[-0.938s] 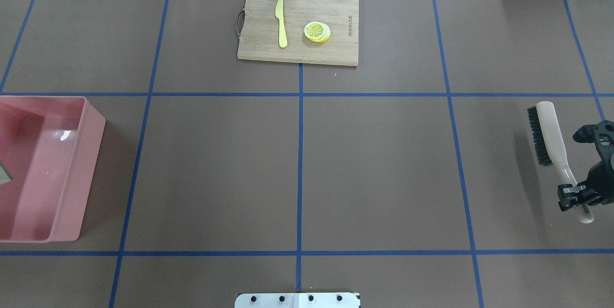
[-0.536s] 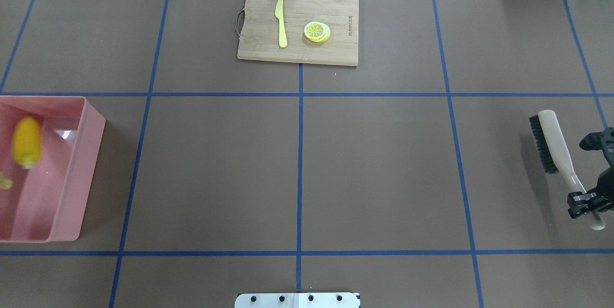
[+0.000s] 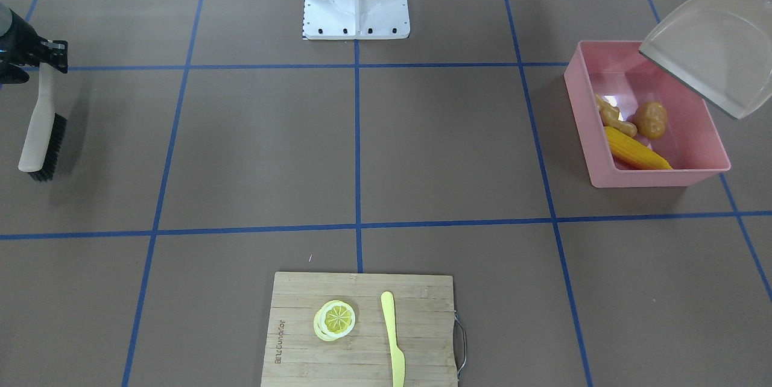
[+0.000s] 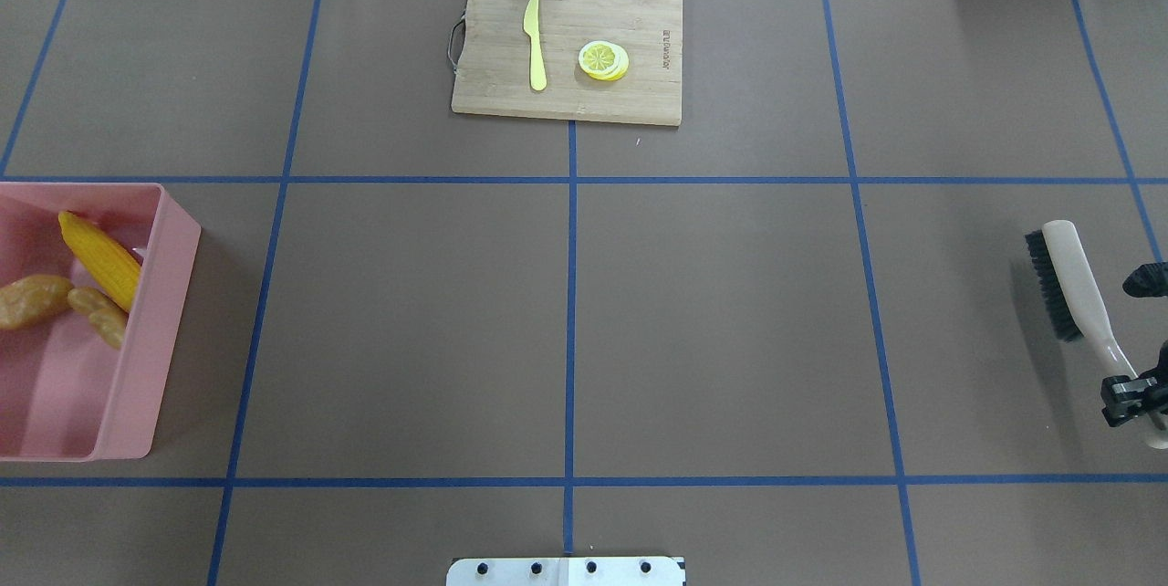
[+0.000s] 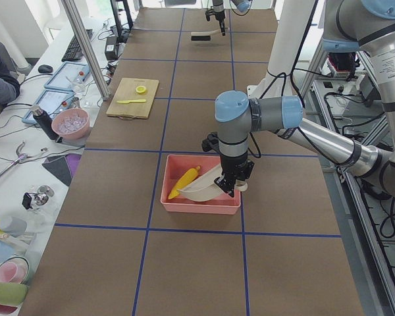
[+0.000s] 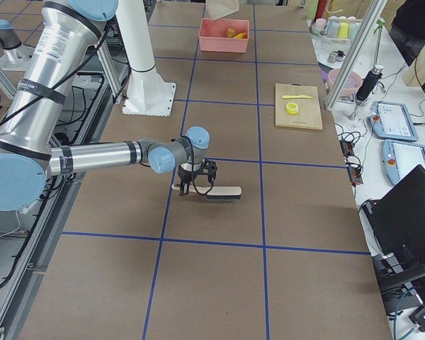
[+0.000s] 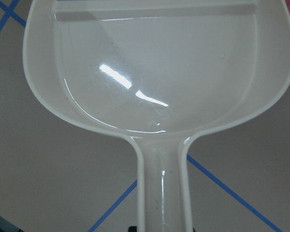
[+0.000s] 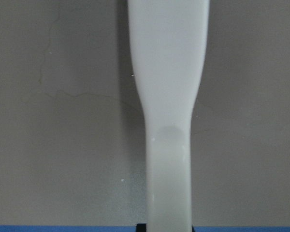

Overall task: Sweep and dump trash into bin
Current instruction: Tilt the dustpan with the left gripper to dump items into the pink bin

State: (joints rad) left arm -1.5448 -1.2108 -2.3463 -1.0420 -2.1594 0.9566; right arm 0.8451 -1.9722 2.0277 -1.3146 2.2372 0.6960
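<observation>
The right hand [image 4: 1134, 396] is clamped on the handle of the one brush [image 4: 1066, 280]. The left hand [image 5: 232, 186] is closed on the handle of the one dustpan [image 3: 711, 49], which is held tilted over the one pink bin [image 3: 582, 125]. Three pieces of trash are counted inside the bin: one corn cob [image 3: 636, 152], one ginger root [image 3: 614, 114] and one potato [image 3: 651, 120].

A brown-covered counter [image 4: 730, 312] fills the middle of the room, marked into rectangles by blue tape lines [image 4: 570, 294]. Along one long edge runs a white desk [image 5: 13, 187] carrying a keyboard [image 5: 73, 48], 2 tablets [image 6: 392, 120] and an open laptop [image 6: 411, 212]. Metal posts [image 5: 85, 46] rise beside it.
</observation>
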